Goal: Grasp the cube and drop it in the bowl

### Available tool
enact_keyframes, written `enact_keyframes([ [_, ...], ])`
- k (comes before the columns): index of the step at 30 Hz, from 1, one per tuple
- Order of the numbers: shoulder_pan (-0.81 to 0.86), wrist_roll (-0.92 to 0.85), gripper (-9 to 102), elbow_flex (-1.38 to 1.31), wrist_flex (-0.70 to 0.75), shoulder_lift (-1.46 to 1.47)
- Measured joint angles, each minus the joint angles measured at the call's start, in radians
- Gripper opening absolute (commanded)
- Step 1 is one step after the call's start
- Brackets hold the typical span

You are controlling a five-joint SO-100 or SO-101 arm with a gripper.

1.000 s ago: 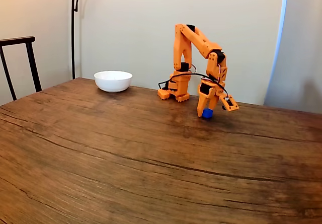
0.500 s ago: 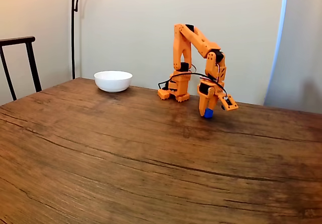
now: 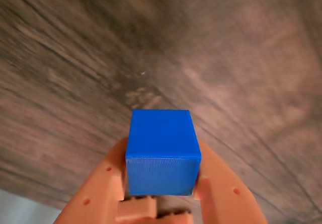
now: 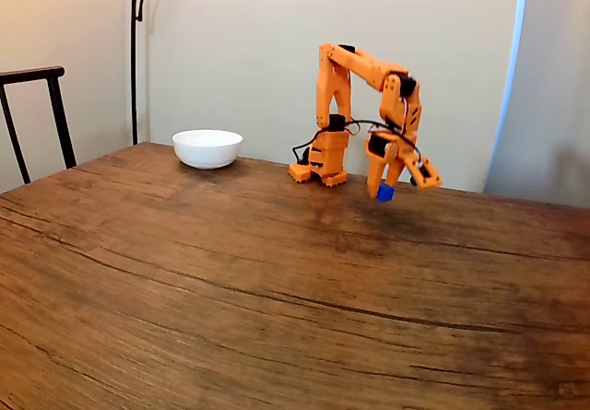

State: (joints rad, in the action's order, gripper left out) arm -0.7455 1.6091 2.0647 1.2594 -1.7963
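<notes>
Gripper clamped on cube, fingers pressing its 9 & 3 o'clock sides in wrist view. Cube hangs clear above wood table in fixed view. Bowl sits on table at approx 9–10 o'clock from gripper, well apart, near far edge.

Soft, even indoor light — one view sharp, the other smeared.

In the fixed view you get a mildly bright, warm scene: the wooden table carries a pale sheen toward its far edge, the bowl shows gentle gloss, and a faint shadow sits under the arm. In the wrist view the cube stays crisp — you can see its print lines — while the wood grain behind it is streaked and out of focus.
</notes>
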Motion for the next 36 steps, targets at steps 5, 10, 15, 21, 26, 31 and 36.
enact_keyframes([
  [5,0.084,0.067,6,-0.141,0.153,0.000],
  [10,0.221,0.164,6,-0.233,0.265,0.000],
  [15,0.383,0.288,6,-0.291,0.333,-0.020],
  [21,0.658,0.437,6,-0.299,0.396,-0.213],
  [26,0.954,0.584,5,-0.299,0.437,-0.399],
  [31,1.209,0.718,6,-0.299,0.439,-0.494],
  [36,1.468,0.807,6,-0.299,0.439,-0.502],
])
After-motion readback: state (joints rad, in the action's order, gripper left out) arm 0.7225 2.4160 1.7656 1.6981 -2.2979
